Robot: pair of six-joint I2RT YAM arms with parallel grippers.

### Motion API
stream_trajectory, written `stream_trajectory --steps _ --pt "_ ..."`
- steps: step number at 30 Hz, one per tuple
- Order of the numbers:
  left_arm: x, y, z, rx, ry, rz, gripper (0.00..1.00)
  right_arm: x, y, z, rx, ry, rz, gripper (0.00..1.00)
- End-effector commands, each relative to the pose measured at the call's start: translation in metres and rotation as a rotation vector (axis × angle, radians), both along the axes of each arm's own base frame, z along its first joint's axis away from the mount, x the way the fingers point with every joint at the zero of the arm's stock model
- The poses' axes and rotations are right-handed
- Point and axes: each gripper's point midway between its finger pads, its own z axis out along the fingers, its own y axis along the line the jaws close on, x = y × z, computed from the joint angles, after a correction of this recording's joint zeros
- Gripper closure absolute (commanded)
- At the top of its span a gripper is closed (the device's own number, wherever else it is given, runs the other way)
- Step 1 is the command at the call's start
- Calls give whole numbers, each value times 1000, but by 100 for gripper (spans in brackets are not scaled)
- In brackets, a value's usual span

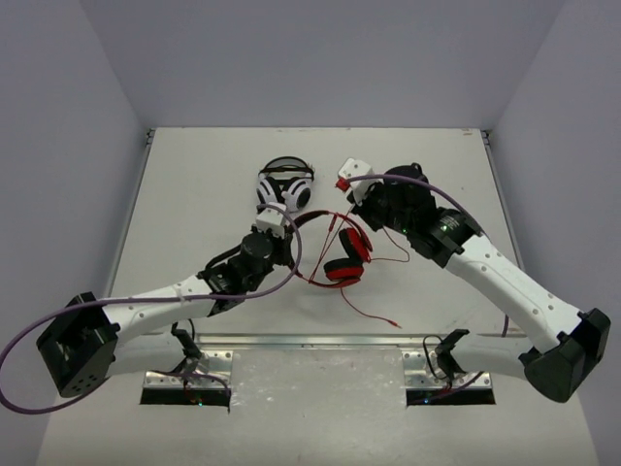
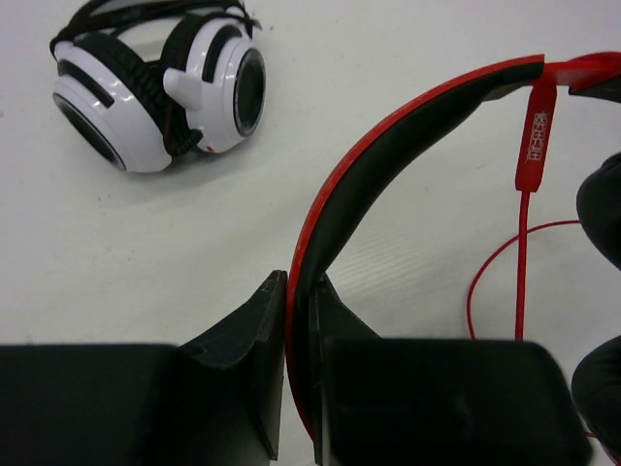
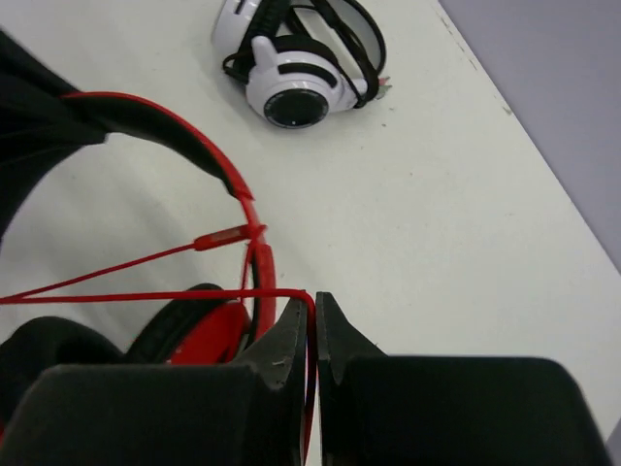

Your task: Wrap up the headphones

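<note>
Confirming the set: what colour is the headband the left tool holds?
Red headband, black inside; left wrist view.

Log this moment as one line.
left end effector: shut on padded headband of red over-ear headphones | right end effector: shut on thin red cable

Top cam overhead fr behind; wrist cams close, both see white headphones (image 2: 160,92).

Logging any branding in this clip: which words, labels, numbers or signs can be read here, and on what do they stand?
No text can be read in any view.
Red strip on the cable of the red headphones: raised marks, too blurred to read.
White headphones: no lettering shows.
</note>
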Motion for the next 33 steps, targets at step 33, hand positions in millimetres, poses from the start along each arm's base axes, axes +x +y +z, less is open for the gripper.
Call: stream_trajectory --steps 33 --pt "-57 -22 149 -211 -236 -190 100 49 -29 57 410 -110 -83 98"
